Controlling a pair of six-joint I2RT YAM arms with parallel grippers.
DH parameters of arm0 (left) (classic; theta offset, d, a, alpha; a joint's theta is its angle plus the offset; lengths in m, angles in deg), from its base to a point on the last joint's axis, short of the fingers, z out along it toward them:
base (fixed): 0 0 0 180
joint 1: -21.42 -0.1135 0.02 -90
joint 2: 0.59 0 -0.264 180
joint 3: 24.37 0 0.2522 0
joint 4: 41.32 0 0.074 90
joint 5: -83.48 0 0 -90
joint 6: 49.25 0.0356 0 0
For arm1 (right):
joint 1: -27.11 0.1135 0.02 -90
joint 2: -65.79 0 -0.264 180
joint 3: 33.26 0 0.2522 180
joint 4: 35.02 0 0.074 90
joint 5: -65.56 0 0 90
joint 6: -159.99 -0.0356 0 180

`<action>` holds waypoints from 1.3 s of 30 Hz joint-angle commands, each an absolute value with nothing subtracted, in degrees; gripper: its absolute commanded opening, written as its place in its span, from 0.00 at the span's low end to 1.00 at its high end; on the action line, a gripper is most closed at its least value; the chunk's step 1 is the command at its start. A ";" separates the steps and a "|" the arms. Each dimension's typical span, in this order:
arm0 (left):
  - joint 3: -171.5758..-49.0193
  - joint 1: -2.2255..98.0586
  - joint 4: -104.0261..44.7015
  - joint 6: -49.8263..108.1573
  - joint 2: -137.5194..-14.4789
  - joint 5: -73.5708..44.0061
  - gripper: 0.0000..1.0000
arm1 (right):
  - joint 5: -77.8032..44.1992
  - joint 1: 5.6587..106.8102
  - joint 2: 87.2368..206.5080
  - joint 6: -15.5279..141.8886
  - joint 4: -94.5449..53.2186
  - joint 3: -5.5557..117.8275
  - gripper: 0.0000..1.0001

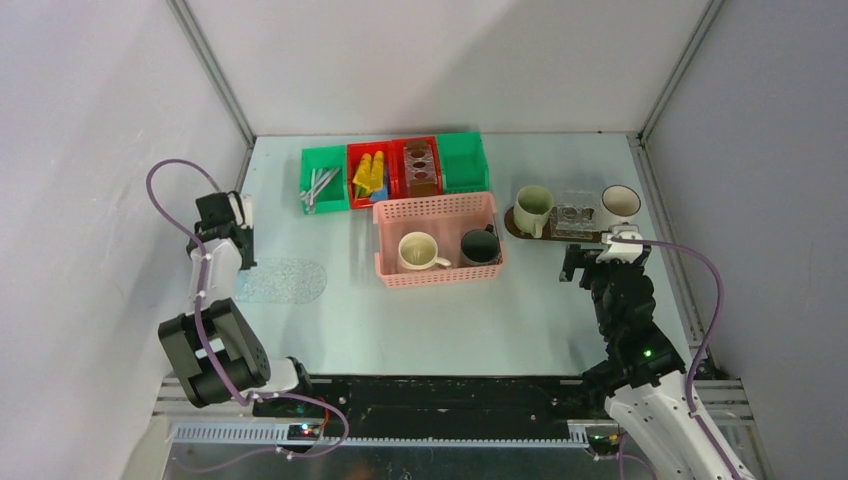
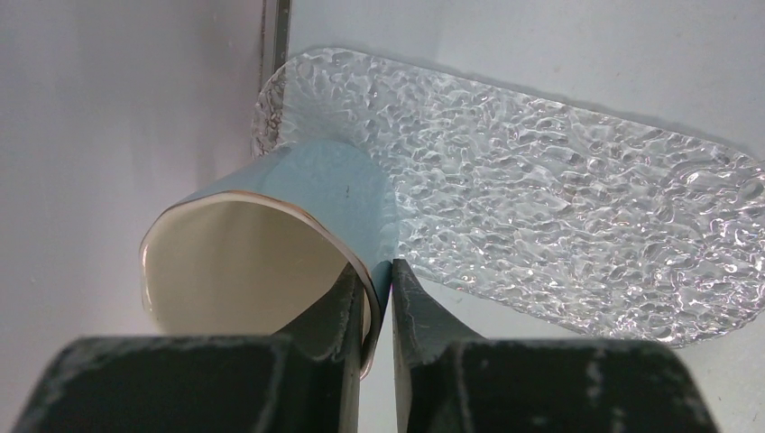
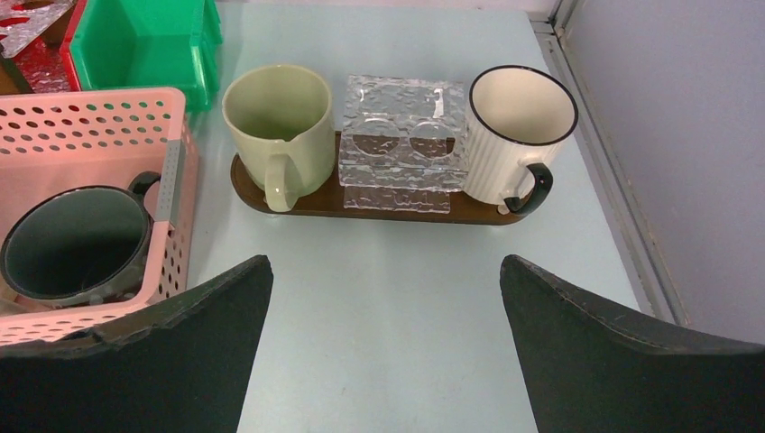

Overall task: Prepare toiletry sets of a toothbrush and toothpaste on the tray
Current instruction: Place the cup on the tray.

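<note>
Hidden under the arm from above, the pale mug (image 2: 307,180) showed only at the wrist, its wall clamped between the left gripper's (image 2: 379,289) fingers over the clear patterned disc (image 2: 559,180) near the table's left edge. At the far edge, a green bin (image 1: 325,160) held brushes (image 1: 320,185) and a red bin (image 1: 352,165) held tubes (image 1: 370,175). The pink basket (image 1: 385,245) held a cream mug (image 1: 418,250) and a dark mug (image 1: 480,247). Near the right edge, the tray (image 3: 397,206) carried a pale green mug (image 3: 275,122), a clear holder (image 3: 401,135) and a white mug (image 3: 514,126). The right gripper's (image 3: 386,262) fingers stood wide apart.

Pink lattice plastic basket (image 1: 440,274) mid-table; clear textured oval plate (image 1: 288,283) near left; green and red plastic bins (image 1: 462,162) far.
</note>
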State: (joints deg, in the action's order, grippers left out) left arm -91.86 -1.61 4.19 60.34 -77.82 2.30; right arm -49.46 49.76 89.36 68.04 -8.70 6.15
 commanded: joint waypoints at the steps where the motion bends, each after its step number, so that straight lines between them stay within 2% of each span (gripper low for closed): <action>1: -94.62 -2.38 1.77 62.66 -77.20 4.59 0.16 | -49.52 50.04 89.54 68.29 -9.63 7.04 0.99; 6: -93.55 -3.39 -0.04 62.73 -77.07 4.60 0.22 | -49.12 50.09 89.74 68.20 -9.57 7.04 0.99; 15: -93.81 -3.86 -0.19 62.58 -77.87 3.21 0.25 | -48.95 50.22 89.73 68.39 -9.58 6.92 0.99; 24: -92.71 -3.96 -1.08 64.03 -77.24 4.34 0.22 | -48.92 50.43 89.60 68.44 -9.46 6.86 0.99; 29: -91.94 -3.93 -2.08 64.99 -76.81 5.14 0.13 | -48.96 50.65 89.90 68.47 -9.56 6.87 0.99; 39: -92.48 -3.97 -1.13 65.08 -78.47 3.72 0.18 | -48.79 50.84 90.20 68.55 -9.72 6.78 0.99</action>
State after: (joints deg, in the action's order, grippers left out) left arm -91.30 -3.49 1.70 63.25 -78.55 2.71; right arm -49.02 50.53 89.80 68.06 -8.64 6.15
